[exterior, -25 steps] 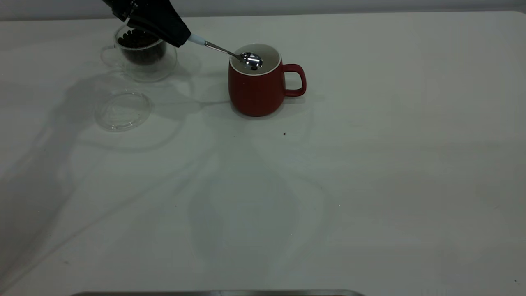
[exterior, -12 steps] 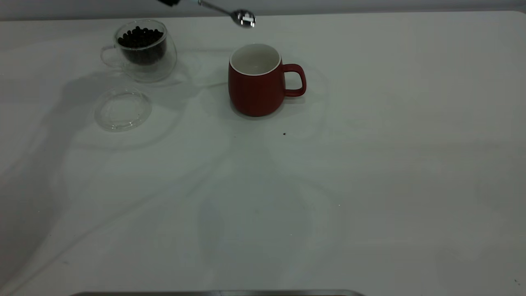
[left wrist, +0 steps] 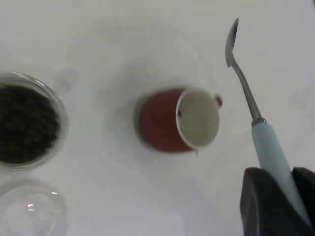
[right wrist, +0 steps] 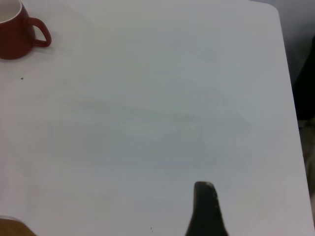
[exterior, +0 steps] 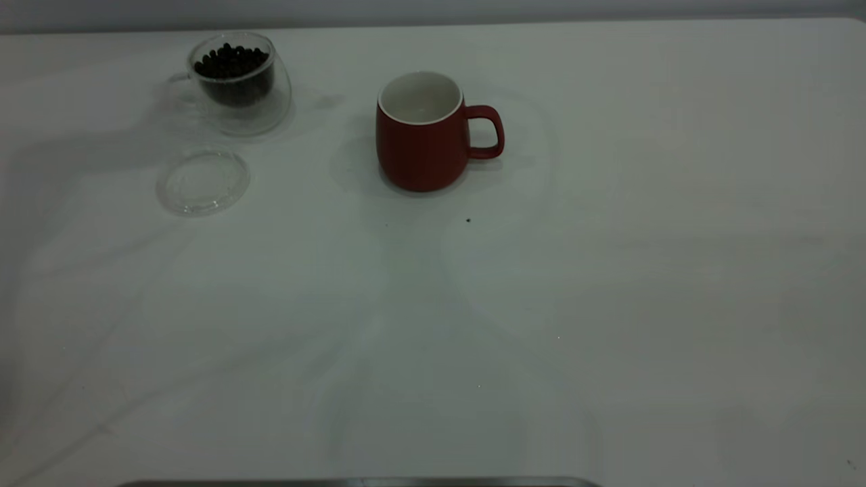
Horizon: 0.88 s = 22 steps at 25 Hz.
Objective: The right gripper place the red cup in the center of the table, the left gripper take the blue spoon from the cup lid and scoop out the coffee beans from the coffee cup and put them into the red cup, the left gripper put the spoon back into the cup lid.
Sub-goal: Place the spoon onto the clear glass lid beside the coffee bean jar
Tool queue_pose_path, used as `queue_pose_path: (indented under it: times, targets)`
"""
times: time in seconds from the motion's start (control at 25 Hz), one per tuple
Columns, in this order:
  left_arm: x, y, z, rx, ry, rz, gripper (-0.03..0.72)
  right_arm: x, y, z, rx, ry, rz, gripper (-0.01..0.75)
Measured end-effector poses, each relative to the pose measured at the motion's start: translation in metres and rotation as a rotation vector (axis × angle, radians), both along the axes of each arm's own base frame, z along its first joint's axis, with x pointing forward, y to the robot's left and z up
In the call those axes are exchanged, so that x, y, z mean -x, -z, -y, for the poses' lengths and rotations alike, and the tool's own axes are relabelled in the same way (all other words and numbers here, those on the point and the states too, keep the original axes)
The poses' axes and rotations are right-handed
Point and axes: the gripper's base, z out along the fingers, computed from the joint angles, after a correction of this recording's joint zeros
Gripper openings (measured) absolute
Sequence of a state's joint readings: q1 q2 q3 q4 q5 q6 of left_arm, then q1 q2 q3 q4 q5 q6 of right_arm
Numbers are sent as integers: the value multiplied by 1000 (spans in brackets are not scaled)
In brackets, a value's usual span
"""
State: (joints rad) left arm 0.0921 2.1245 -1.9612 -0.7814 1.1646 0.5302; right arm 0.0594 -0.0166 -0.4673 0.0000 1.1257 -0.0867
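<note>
Only left wrist view shows left gripper, jaws clamping blue spoon; right jaws' state unclear.

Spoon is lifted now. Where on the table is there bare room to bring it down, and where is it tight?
Bare: the table right of the red cup and across the whole near half. The cup lid holds nothing. Tight: the far left corner, where the coffee cup of coffee beans stands just behind the lid. The left gripper grips the blue spoon above the table.
</note>
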Motion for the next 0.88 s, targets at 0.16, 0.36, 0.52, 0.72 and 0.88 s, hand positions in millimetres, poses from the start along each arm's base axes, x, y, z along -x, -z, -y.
queue_pose_path:
  times: [0.16,0.36,0.52,0.72,0.88]
  targets:
    - [30,-51,-14,-66,-53,81,124,0,0,0,0,0,0,583]
    - [73,-48,-12,-95,-2,47,124,0,0,0,0,0,0,583]
    - [100,-1,-20,-77,10,-117,124,0,0,0,0,0,0,583]
    - [122,66,-44,-101,-130,-211,124,0,0,0,0,0,0,583]
    - [127,104,-61,-84,-228,-234,124,0,0,0,0,0,0,583]
